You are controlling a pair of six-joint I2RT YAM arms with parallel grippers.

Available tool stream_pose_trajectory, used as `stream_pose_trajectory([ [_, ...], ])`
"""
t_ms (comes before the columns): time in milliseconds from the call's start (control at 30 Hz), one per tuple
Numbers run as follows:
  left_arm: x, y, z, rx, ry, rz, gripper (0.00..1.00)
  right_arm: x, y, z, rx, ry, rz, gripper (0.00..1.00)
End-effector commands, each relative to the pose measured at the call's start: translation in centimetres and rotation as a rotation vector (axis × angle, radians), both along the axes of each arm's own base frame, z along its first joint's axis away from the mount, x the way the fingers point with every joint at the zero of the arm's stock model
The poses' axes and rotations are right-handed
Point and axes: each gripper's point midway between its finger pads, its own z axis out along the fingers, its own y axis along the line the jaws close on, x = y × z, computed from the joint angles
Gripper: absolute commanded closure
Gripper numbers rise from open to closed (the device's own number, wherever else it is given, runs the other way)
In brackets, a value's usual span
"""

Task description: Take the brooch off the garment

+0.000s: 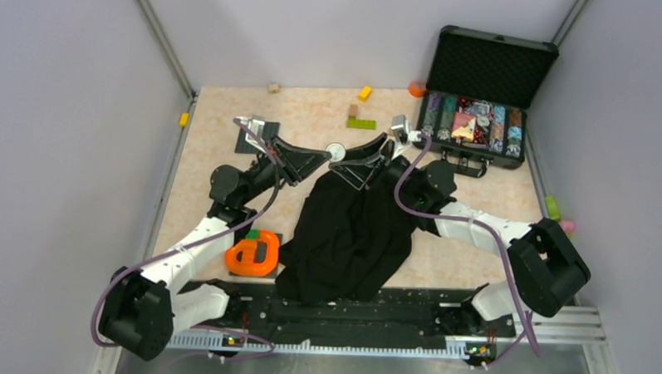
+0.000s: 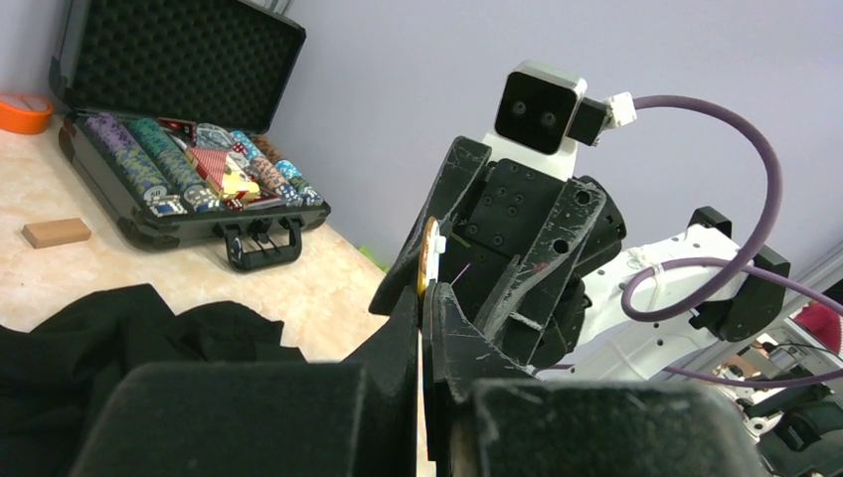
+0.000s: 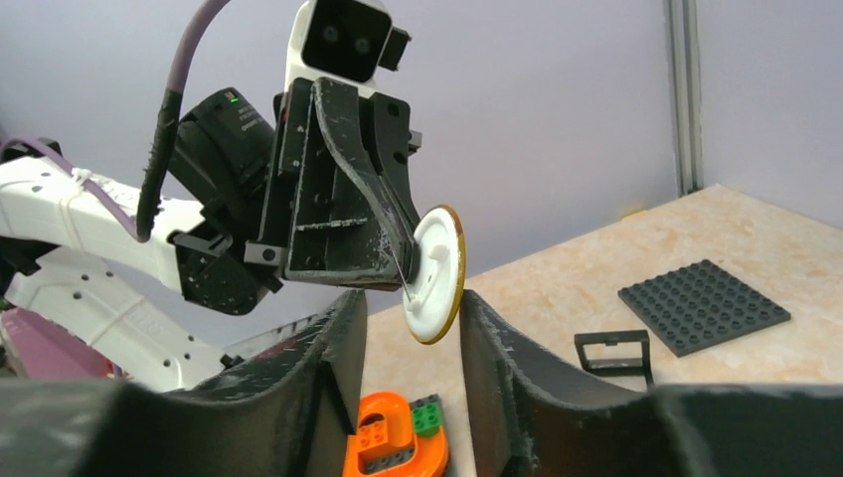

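The brooch [image 1: 336, 150] is a small white disc with a gold rim, held in the air between the two grippers. My left gripper [image 1: 320, 159] is shut on its edge. In the left wrist view the brooch [image 2: 428, 256] stands edge-on above the closed fingertips of the left gripper [image 2: 422, 295]. In the right wrist view the brooch [image 3: 435, 275] faces the camera, just above the gap of my right gripper [image 3: 406, 310], which is open and apart from it. The black garment [image 1: 351, 229] lies crumpled on the table below the right gripper, and also shows in the left wrist view [image 2: 109, 328].
An open black case of poker chips [image 1: 478, 117] stands at the back right. An orange toy piece [image 1: 255, 252] lies left of the garment. A dark baseplate [image 3: 704, 306] and a small black frame [image 3: 614, 350] lie at the back left. Small blocks [image 1: 361, 122] lie along the back.
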Motion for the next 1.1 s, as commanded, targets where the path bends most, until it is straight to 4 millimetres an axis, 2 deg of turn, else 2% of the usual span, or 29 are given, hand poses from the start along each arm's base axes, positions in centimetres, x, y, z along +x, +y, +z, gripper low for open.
stream_pose_trajectory([
  [0,-0.8,0.2,2.4,-0.040,-0.079,-0.026,1.00,-0.7,-0.5,2.5,0.024,-0.101,0.000,0.65],
  [67,-1.0,0.1,2.3,-0.040,-0.079,-0.036,1.00,-0.4,-0.6,2.6,0.032,-0.093,-0.014,0.72],
  [200,-1.0,0.0,2.1,-0.038,-0.078,-0.040,1.00,-0.3,-0.5,3.3,0.064,-0.077,-0.001,0.68],
  [467,-1.3,0.2,2.2,-0.042,-0.090,-0.038,1.00,-0.2,-0.5,4.4,0.127,-0.050,0.016,0.69],
  [633,-1.4,0.2,2.3,-0.045,-0.098,-0.039,1.00,0.3,-0.7,4.5,0.149,-0.017,-0.008,0.76],
  [1067,-1.4,0.2,2.2,-0.044,-0.097,-0.041,1.00,1.2,-0.6,4.4,0.155,0.019,-0.067,0.75],
])
